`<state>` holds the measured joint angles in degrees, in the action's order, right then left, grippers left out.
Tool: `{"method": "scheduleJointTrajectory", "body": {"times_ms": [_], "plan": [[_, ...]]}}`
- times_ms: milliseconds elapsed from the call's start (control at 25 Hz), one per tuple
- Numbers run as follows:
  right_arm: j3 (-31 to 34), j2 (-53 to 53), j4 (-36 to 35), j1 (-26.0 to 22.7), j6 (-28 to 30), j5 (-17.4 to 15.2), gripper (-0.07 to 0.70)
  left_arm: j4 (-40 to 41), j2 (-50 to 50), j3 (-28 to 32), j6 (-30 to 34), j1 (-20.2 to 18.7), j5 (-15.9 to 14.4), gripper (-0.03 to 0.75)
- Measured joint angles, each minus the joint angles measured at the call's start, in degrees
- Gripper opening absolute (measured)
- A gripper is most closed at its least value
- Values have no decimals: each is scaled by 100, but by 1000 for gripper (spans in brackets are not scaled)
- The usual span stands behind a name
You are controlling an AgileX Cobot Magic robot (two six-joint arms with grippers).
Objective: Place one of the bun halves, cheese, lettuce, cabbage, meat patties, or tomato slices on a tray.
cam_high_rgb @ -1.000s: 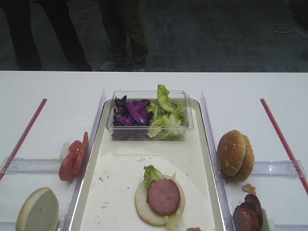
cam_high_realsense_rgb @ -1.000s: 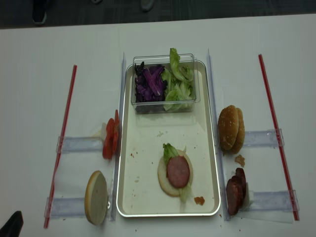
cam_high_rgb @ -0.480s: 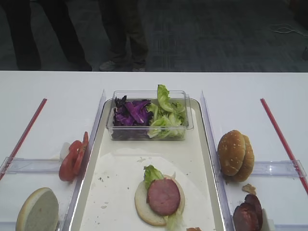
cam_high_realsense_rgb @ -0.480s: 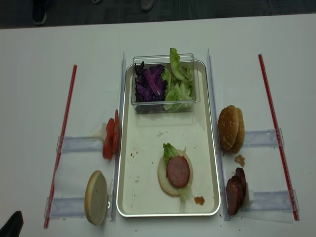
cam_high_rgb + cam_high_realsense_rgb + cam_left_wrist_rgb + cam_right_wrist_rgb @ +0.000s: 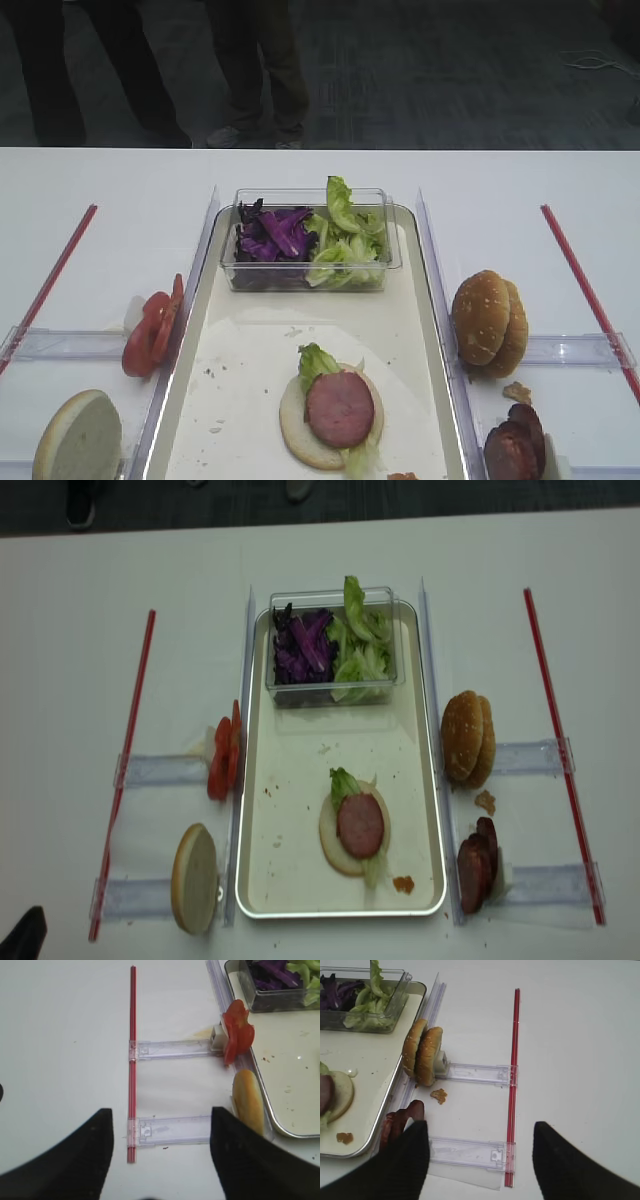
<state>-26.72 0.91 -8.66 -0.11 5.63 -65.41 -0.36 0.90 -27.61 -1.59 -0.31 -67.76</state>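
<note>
On the cream tray (image 5: pixel 215 400) lies a pale bun half (image 5: pixel 300 440) topped with a lettuce leaf (image 5: pixel 315 360) and a meat patty (image 5: pixel 340 408). Two seeded bun halves (image 5: pixel 422 1055) stand on edge right of the tray, with meat patties (image 5: pixel 395 1120) nearer me. My right gripper (image 5: pixel 480 1160) hovers open over the holder beside those patties, its left finger (image 5: pixel 402 1162) next to them. Tomato slices (image 5: pixel 236 1035) and a pale bun half (image 5: pixel 247 1100) stand left of the tray. My left gripper (image 5: pixel 161 1155) is open and empty over the table there. No cheese is in view.
A clear tub (image 5: pixel 310 275) at the tray's far end holds purple cabbage (image 5: pixel 272 232) and green lettuce (image 5: pixel 345 240). Clear holders (image 5: pixel 470 1152) and red strips (image 5: pixel 512 1085) lie on both sides. Crumbs (image 5: pixel 438 1095) sit by the buns. People's legs (image 5: pixel 250 70) stand beyond the table.
</note>
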Motion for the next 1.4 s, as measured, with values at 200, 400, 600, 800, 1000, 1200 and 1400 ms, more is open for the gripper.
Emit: {"method": "scheduleJointTrajectory", "body": {"times_ms": [200,400,600,800,1000,1200,1400], "plan": [[0,0,12,0,-13,0,495,0,0,0,0,0,0,400],[0,0,12,0,-13,0,495,0,0,0,0,0,0,400],[0,0,12,0,-13,0,495,0,0,0,0,0,0,400],[0,0,12,0,-13,0,494,0,0,0,0,0,0,400],[0,0,12,0,-13,0,482,0,0,0,0,0,0,400],[0,0,12,0,-13,-5,446,0,0,0,0,0,0,400],[0,0,12,0,-13,-5,439,0,0,0,0,0,0,400]]}}
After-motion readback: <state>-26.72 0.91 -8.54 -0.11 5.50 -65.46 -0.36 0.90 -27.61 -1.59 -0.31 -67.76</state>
